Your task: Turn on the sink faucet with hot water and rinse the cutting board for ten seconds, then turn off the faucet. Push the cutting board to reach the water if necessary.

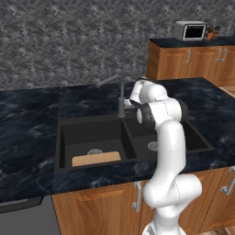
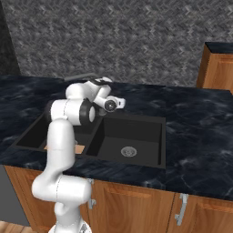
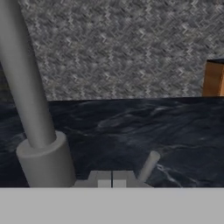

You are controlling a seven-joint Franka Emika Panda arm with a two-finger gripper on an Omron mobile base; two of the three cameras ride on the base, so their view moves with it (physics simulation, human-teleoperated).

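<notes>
My gripper (image 3: 112,179) stood with its jaws together, holding nothing, low beside the faucet (image 3: 33,113). In the hand view the post rose at about ten o'clock from the tips, and the small lever (image 3: 148,165) lay just beside them at two o'clock. No water ran, so I judged the step in hand to be turning the tap on; the next move called for nudging that lever toward hot. The board (image 1: 96,158) lay in the sink (image 1: 73,133), left basin, front wall, well apart from my gripper.
</notes>
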